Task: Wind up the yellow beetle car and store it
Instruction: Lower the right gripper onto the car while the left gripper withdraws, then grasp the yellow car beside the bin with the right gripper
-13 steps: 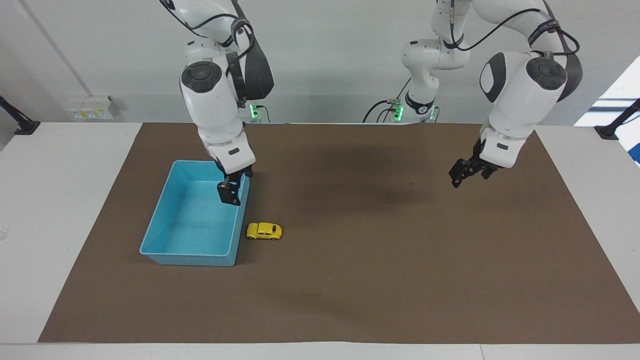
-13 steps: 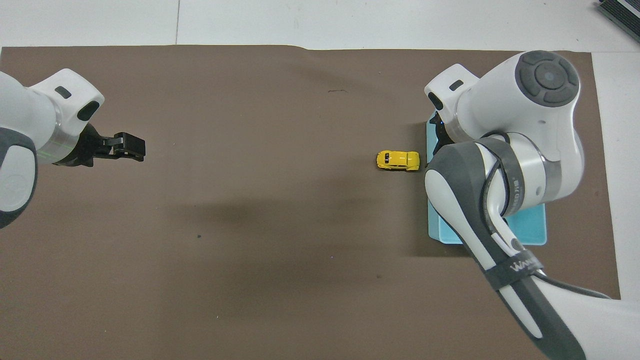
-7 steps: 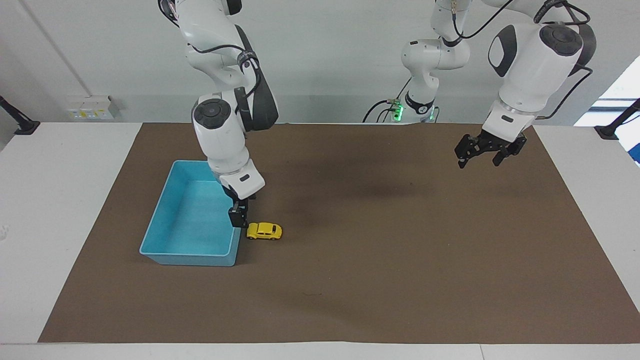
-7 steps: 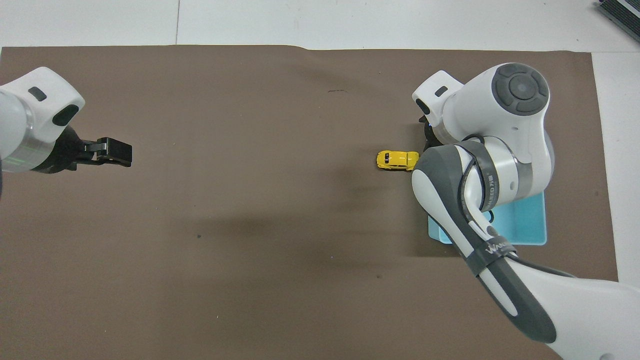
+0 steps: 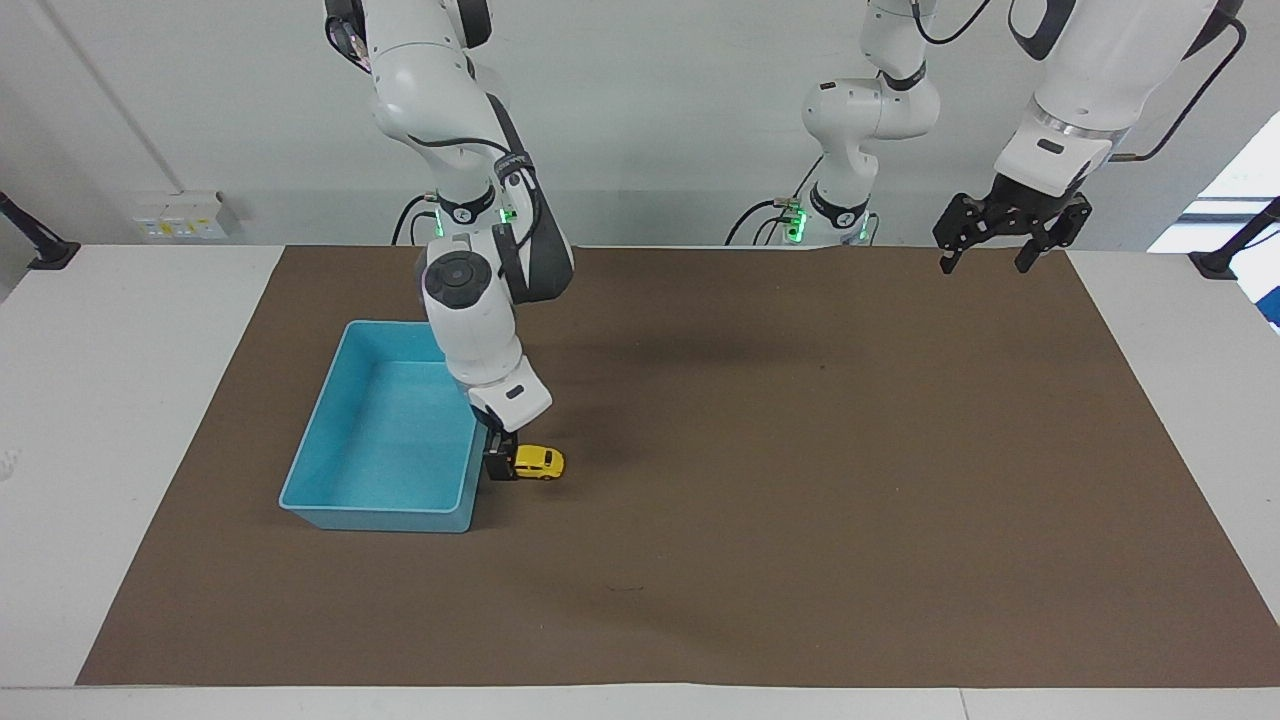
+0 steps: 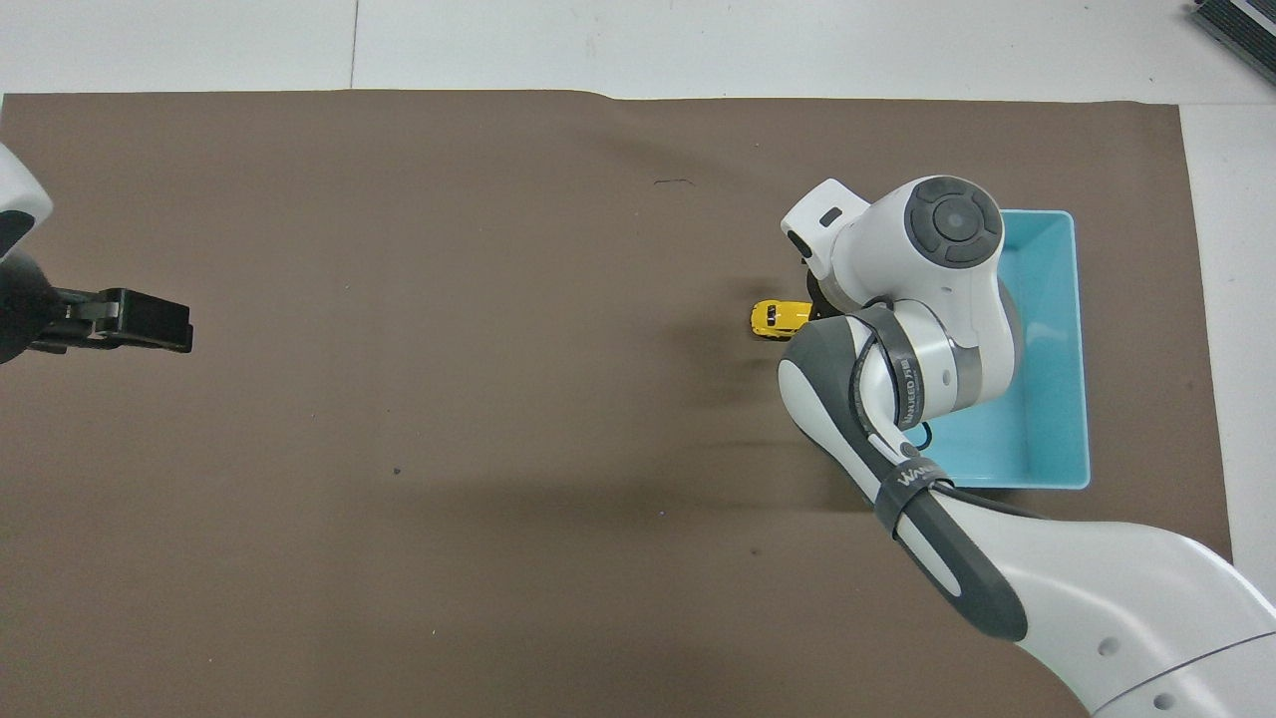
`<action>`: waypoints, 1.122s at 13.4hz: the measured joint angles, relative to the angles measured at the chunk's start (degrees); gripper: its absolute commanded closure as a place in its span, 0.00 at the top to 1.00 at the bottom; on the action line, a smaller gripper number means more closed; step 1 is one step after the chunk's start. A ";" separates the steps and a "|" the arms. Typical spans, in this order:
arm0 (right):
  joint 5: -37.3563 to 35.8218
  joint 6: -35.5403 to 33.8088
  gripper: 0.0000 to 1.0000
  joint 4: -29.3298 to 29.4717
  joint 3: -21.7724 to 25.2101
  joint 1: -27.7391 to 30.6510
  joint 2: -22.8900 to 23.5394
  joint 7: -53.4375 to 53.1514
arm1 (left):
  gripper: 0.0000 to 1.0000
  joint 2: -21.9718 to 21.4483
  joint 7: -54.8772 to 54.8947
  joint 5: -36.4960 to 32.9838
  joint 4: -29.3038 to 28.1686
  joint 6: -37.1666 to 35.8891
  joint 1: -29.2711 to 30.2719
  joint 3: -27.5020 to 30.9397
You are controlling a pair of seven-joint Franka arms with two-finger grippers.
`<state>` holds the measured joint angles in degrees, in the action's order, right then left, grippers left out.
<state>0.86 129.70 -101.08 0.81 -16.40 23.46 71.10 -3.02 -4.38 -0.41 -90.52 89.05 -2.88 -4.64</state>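
Beside the blue bin [image 5: 330, 490], the right claw [image 5: 499, 464], spread, half-hides the yellow beetle car [image 5: 541, 462].

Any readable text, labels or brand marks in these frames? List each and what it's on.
"WANEED": partly legible, on the black strap around the right arm's forearm, overhead view.
Print on the second strap: too blurred to read.
Yellow beetle car, blue bin: no markings visible.

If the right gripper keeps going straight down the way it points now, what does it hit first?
Most likely the yellow beetle car: the right gripper hangs open, pointing down at its end beside the blue bin; whether it touches already is unclear.
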 measured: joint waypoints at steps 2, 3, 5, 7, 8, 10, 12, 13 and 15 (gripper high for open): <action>0.00 1.86 1.00 -1.24 -0.01 -0.53 0.44 0.00 | 1.00 -0.01 0.26 0.00 0.86 -0.77 0.51 0.04; 0.00 3.21 1.00 -2.18 -0.01 -0.74 0.52 0.00 | 1.00 -0.02 0.74 0.00 0.87 -1.10 0.84 0.04; 0.00 4.92 1.00 -3.78 -0.01 -0.95 0.59 0.00 | 1.00 -0.18 1.39 0.00 0.27 -1.38 1.15 0.24; 0.00 5.63 1.00 -4.42 -0.02 -1.54 0.72 0.00 | 1.00 -0.79 2.02 0.00 -1.04 -1.40 1.63 0.37; 0.00 6.28 1.00 -4.73 -0.02 -1.75 0.87 0.00 | 1.00 -1.08 2.45 0.00 -1.43 -1.40 1.94 0.39; 0.00 6.69 1.00 -5.13 -0.02 -1.90 1.06 0.00 | 1.00 -1.31 2.54 0.01 -1.44 -1.40 1.97 0.26; 0.00 6.72 0.98 -5.39 0.12 -1.76 1.06 0.02 | 1.00 -1.37 2.54 0.01 -1.44 -1.40 1.97 0.19; 0.00 6.72 0.94 -5.46 0.24 -1.67 1.06 0.12 | 1.00 -1.37 2.57 0.01 -1.44 -1.40 1.97 0.19; 0.00 6.75 0.85 -5.50 0.35 -1.57 1.06 0.16 | 1.00 -1.37 2.64 0.02 -1.44 -1.39 1.95 0.07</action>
<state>0.86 136.45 -106.58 1.16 -17.97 24.52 71.27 -4.39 -1.73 -0.38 -91.96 87.67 -0.93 -4.58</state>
